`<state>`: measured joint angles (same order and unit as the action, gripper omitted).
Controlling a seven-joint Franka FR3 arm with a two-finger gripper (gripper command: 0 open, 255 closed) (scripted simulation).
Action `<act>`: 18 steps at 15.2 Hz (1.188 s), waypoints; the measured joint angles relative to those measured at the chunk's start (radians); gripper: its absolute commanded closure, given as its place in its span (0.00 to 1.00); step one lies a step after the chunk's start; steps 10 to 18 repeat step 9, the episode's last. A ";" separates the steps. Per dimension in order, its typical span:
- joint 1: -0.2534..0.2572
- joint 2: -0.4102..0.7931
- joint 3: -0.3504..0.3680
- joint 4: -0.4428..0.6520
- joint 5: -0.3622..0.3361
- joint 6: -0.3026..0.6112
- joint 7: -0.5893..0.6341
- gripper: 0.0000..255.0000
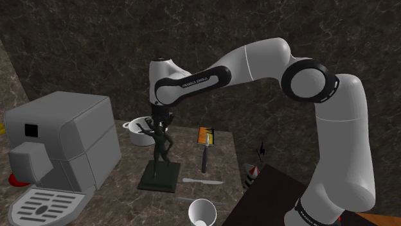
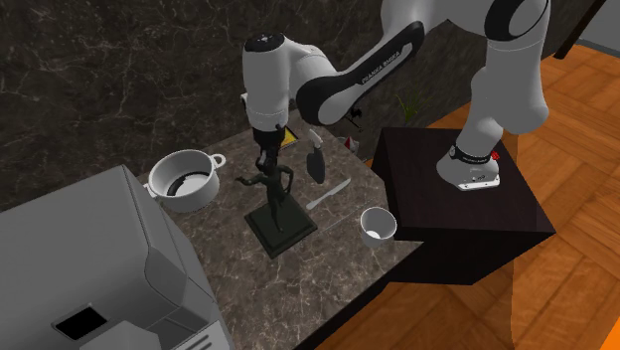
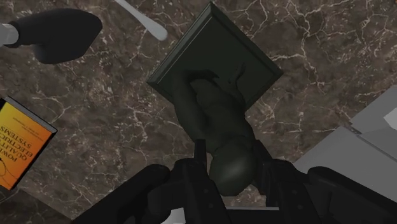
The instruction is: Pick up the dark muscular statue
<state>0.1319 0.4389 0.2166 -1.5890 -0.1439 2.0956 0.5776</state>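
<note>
— So where does the dark statue [image 1: 160, 146] stand?
— Upright on its square base [image 2: 281, 227], on the dark marble counter [image 1: 212, 160], between a white two-handled pot [image 1: 136, 131] and a table knife [image 1: 202, 181]. The base sits flat on the stone in both exterior views.
— And the gripper [image 3: 232, 170]?
— Straight above the figure, pointing down, with the white arm [image 1: 257, 61] arching over from the stand [image 2: 467, 199]. Seen from the wrist, the two black fingers [image 3: 191, 184] press against either side of the figure's head, clasping it.
— Anything else nearby?
— A grey coffee machine [image 1: 61, 138] at the shoulder view's left, a white cup [image 2: 378, 224] near the counter's edge, and an orange book [image 3: 19, 143] lying on the far side of the statue from the machine.
</note>
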 measured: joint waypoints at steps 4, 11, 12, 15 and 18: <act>-0.001 -0.015 0.002 0.028 0.005 -0.043 -0.005 1.00; 0.000 -0.029 0.005 0.072 0.011 -0.100 -0.010 1.00; 0.000 -0.029 0.005 0.072 0.011 -0.100 -0.010 1.00; 0.000 -0.029 0.005 0.072 0.011 -0.100 -0.010 1.00; 0.000 -0.029 0.005 0.072 0.011 -0.100 -0.010 1.00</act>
